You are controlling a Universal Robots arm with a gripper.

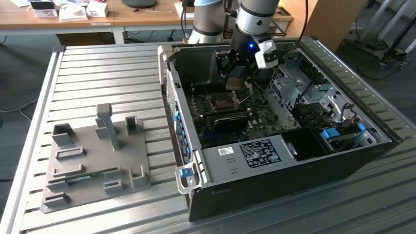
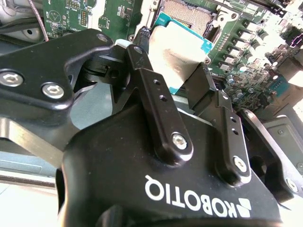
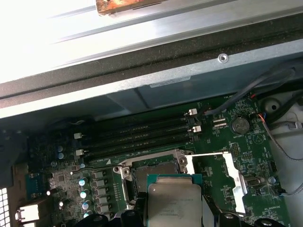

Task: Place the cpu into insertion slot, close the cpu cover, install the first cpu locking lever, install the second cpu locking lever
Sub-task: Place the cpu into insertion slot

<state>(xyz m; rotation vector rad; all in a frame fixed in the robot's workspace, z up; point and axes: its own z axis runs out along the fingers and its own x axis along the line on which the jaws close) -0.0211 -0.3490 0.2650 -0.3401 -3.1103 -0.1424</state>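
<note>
The cpu [image 2: 180, 47] sits between the two black fingers [image 2: 154, 90] of the gripper [image 2: 174, 59]. The jaws are closed on it and press on two opposite edges. Its silvery-grey top is turned to the wrist, and a thin blue-green border shows along its sides. It is held flat, without visible tilt against the fingers.

The insertion slot [image 2: 189, 12] lies just beyond the chip and is uncovered, with its field of contacts showing. In both wrist views the cpu overlaps only the near part of the slot, so it is not seated in it. In the first wrist view a thin silvery metal part stands raised beside the slot. It looks like the cpu cover [image 3: 235, 182] seen from its edge, in the open position. The long dark memory slots [image 3: 137, 135] run on the far side of the slot.

In the exterior view the arm [image 1: 254, 19] comes down from above into the open computer case [image 1: 215, 195], which lies on a slatted metal table [image 1: 97, 68]. The wrist is nearly upright, with the gripper pointing down. It hangs over the socket area of the motherboard [image 1: 224, 122], apart from the board.
</note>
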